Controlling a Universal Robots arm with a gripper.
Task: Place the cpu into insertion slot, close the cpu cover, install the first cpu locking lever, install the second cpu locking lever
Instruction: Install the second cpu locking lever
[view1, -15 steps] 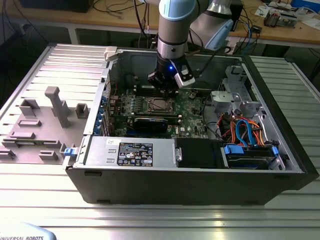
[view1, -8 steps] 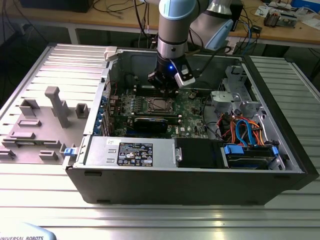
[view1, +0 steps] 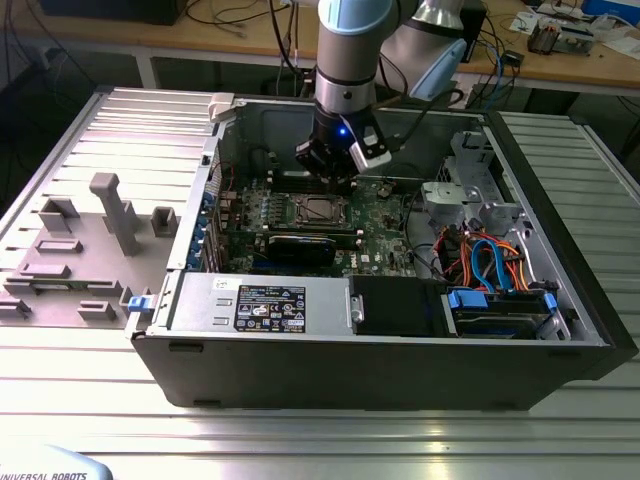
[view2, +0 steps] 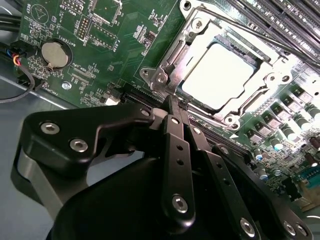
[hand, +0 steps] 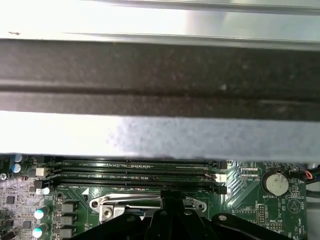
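Note:
The cpu (view2: 217, 75) lies flat in the insertion slot (view1: 318, 209), its silvery top showing through the window of the cpu cover (view2: 186, 47). The cover is down over the chip. A thin metal locking lever (view2: 250, 32) runs along the socket's side nearest one set of memory slots. My gripper (view2: 173, 102) hovers just beside the socket's edge, its black fingers (view2: 176, 145) pressed together with nothing seen between them. In the exterior view the gripper (view1: 335, 180) hangs inside the open computer case, just behind the socket. In the first wrist view the gripper (hand: 172, 202) points at the socket frame (hand: 106, 205).
Memory slots (hand: 135, 172) run along two opposite sides of the socket, and a coin battery (view2: 54, 54) sits on the board. The case wall (hand: 160, 65) rises close behind. A black card (view1: 300, 245), a power supply (view1: 260, 300) and coloured cables (view1: 490, 260) sit nearby. Grey fixtures (view1: 110, 215) stand outside the case.

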